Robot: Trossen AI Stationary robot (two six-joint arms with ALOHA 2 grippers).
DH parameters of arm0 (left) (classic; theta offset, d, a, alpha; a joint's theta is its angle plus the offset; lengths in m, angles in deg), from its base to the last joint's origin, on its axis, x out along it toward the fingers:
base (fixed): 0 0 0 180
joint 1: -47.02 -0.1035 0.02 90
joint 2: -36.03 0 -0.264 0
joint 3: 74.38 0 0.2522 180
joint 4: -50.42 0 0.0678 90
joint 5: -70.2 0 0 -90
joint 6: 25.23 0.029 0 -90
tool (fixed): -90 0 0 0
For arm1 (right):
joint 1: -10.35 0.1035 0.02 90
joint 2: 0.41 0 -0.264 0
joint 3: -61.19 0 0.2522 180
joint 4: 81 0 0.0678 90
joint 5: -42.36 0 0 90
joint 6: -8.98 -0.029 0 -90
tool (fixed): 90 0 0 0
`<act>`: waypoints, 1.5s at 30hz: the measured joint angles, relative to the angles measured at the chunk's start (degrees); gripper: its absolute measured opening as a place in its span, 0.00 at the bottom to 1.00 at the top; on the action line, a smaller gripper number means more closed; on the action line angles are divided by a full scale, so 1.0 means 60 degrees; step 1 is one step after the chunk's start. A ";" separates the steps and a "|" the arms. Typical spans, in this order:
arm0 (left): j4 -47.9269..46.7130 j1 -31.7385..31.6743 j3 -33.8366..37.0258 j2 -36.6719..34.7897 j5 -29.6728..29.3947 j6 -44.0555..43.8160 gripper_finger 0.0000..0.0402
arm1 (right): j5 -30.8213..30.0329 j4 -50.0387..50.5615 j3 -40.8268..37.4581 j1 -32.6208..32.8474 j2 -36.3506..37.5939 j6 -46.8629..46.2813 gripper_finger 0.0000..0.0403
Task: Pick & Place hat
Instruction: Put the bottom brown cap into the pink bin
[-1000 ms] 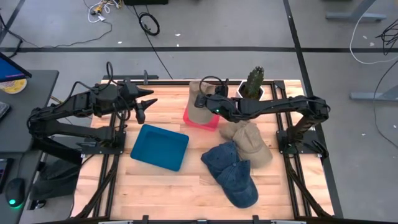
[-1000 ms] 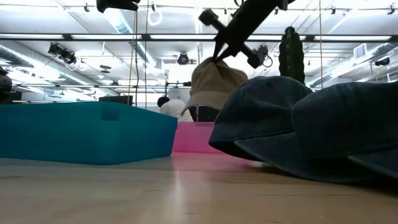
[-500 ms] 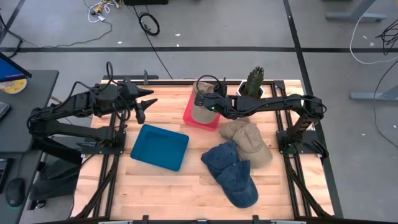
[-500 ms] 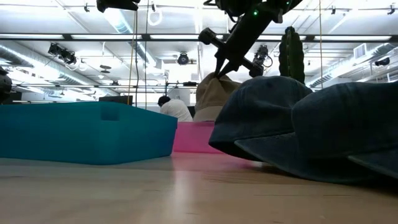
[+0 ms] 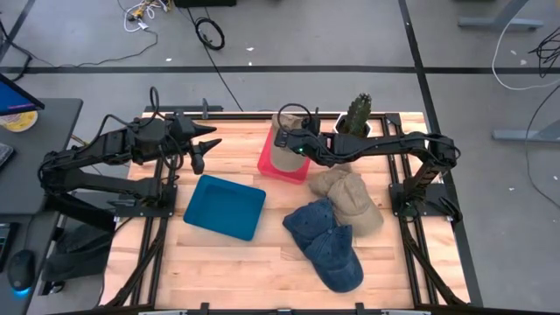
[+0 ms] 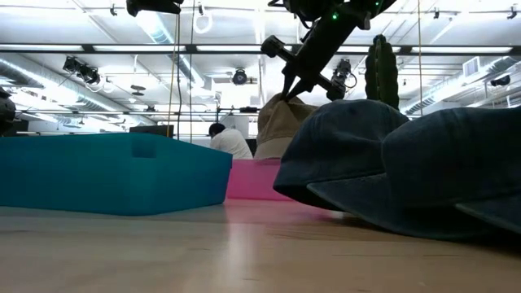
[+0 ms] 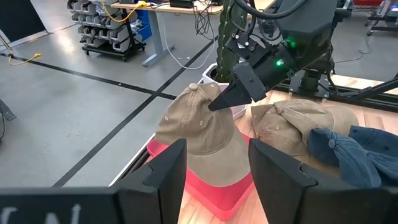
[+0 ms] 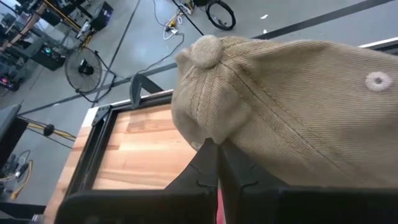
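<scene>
One tan hat (image 5: 282,145) is pinched by the closed right gripper (image 5: 292,145), pink bin (image 5: 282,168) directly beneath; left gripper (image 5: 198,150) waits part-open, empty.

Bright, even overhead light; sharp.

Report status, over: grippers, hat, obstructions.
Right gripper shut on tan hat over pink bin. Left gripper idle, open, beside blue bin. Nothing blocking.
</scene>
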 joint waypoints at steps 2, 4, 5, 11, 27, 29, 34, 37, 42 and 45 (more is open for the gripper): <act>-0.0002 0.0001 0.0000 0.0000 0.0000 0.0000 0.44 | 0.0008 -0.0004 0.0000 0.0000 0.0000 -0.0001 0.00; -0.0002 0.0002 0.0000 0.0000 0.0000 -0.0005 0.44 | 0.0018 -0.0004 0.0000 0.0000 0.0000 -0.0001 0.00; -0.0002 0.0000 0.0000 0.0000 0.0000 -0.0010 0.44 | 0.0023 -0.0004 0.0000 0.0000 0.0000 0.0000 0.00; -0.0002 0.0000 0.0000 0.0000 0.0000 -0.0022 0.44 | 0.0178 -0.0004 0.0000 0.0000 0.0000 0.0002 0.00; -0.0009 0.0000 0.0000 0.0000 0.0002 -0.0036 0.44 | 0.0244 -0.0004 0.0000 -0.0022 0.0000 0.0042 0.00; -0.0008 0.0000 0.0000 0.0000 0.0000 -0.0036 0.44 | 0.0265 -0.0004 0.0000 -0.0025 0.0000 0.0042 0.00; -0.0010 0.0002 0.0000 0.0000 0.0004 -0.0036 0.44 | 0.0263 -0.0002 0.0000 -0.0025 0.0000 0.0042 0.00; -0.0010 0.0002 0.0000 0.0000 0.0002 -0.0041 0.44 | 0.0262 -0.0001 0.0000 -0.0025 0.0000 0.0042 0.00; -0.0016 0.0002 0.0000 0.0000 0.0004 -0.0094 0.44 | 0.0258 0.0050 0.0000 -0.0025 0.0000 0.0011 0.00; -0.0117 0.0002 0.0000 0.0000 0.0004 -0.0102 0.44 | 0.0244 0.0162 -0.0048 -0.0044 0.0000 -0.0318 0.00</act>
